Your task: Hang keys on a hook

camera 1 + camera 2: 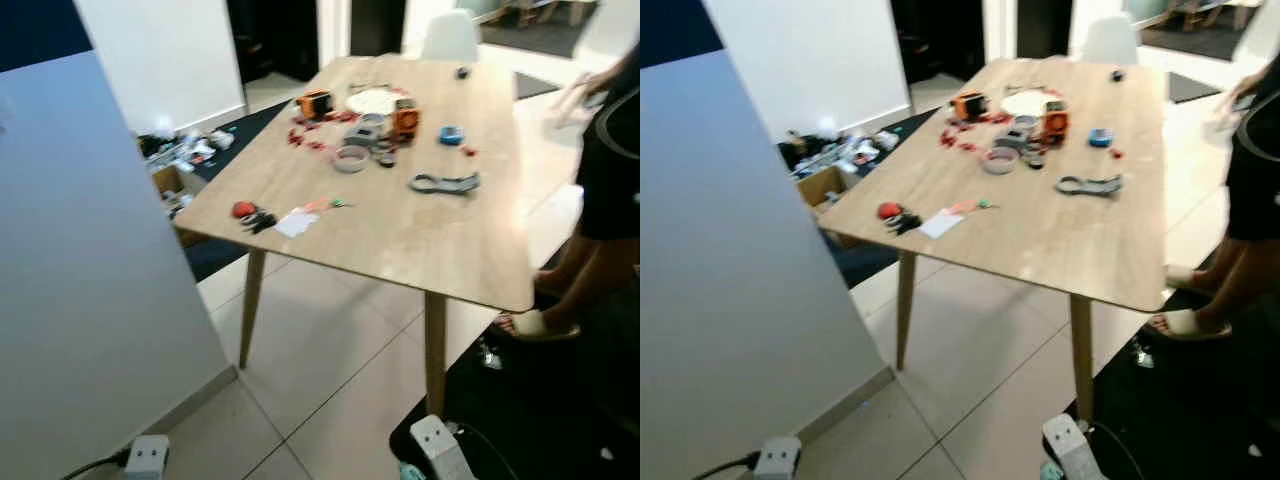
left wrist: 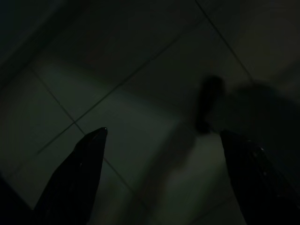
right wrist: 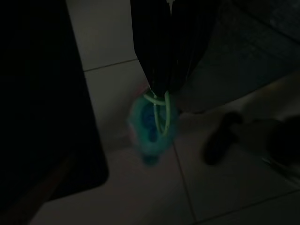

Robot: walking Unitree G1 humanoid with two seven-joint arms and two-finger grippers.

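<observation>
Right gripper [image 3: 161,91] is pinching a green cord, teal keys [image 3: 152,124] dangling just below its fingertips; left gripper [image 2: 161,140] is hanging spread over floor tiles [image 2: 140,103].

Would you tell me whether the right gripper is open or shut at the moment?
Shut: the right gripper has its fingers pinched together on the green loop of the teal keys dangling below.

Light wood table [image 1: 400,240], white floor tiles [image 1: 320,350], and a teal-and-green key fob [image 3: 153,123] between black fingers [image 3: 159,47].
</observation>
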